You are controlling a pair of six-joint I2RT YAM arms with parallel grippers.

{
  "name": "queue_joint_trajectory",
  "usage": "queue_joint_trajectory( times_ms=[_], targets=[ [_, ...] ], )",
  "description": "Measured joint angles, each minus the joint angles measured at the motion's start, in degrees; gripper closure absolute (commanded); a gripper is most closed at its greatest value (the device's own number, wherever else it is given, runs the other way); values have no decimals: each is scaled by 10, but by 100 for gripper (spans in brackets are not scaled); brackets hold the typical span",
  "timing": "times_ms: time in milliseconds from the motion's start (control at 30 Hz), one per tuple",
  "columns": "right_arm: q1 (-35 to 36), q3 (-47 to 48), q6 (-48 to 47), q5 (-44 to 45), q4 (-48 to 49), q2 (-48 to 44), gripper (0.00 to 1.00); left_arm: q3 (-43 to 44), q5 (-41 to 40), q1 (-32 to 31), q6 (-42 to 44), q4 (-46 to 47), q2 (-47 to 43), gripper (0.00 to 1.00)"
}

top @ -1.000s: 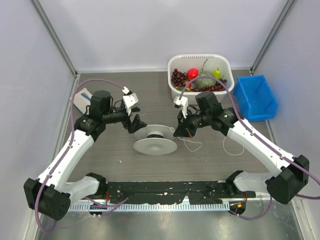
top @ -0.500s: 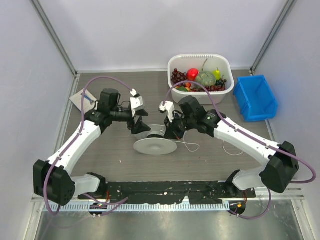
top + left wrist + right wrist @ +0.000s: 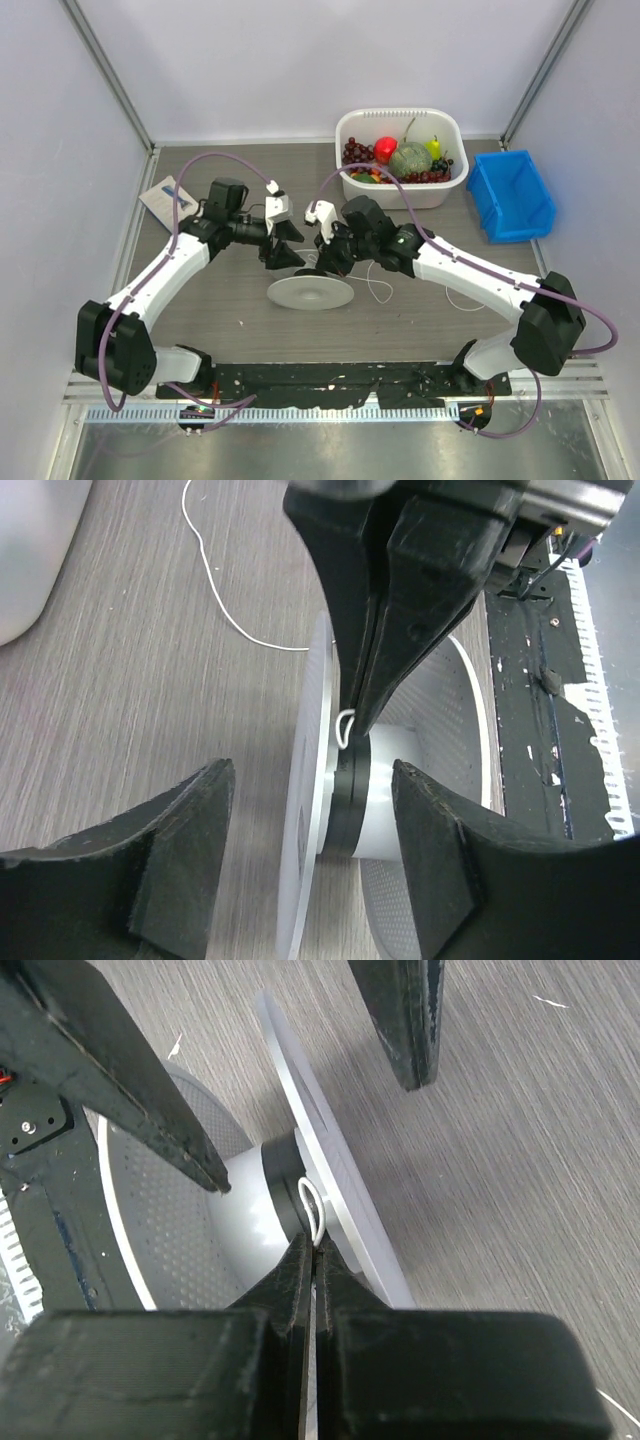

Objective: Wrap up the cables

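Two robot arms rise from the bottom of the frame, the left arm (image 3: 155,283) and the right arm (image 3: 470,277). Each carries one gripper, so two: the left gripper (image 3: 283,253) and the right gripper (image 3: 330,262), with two fingers apiece. Two purple hoses (image 3: 218,155) run along the arms. At the centre lies one spool (image 3: 310,293) with two round flanges, and one thin white cord (image 3: 280,646). Upper right hold one white tub (image 3: 398,113) and one blue bin (image 3: 515,195). Upper left holds one booklet (image 3: 165,198). Inside the tub are one red fruit (image 3: 385,149) and one green melon (image 3: 410,158); the grapes are too small to count.
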Motion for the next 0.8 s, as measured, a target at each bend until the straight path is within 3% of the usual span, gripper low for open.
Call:
queue_joint_trajectory(
  times_ms=[433, 800],
  targets=[
    [21, -37, 51, 55, 82, 7, 99, 0, 14, -2, 10, 13, 16, 52],
    [28, -56, 69, 72, 118, 1, 99, -9, 14, -13, 10, 28, 19, 51]
  ],
)
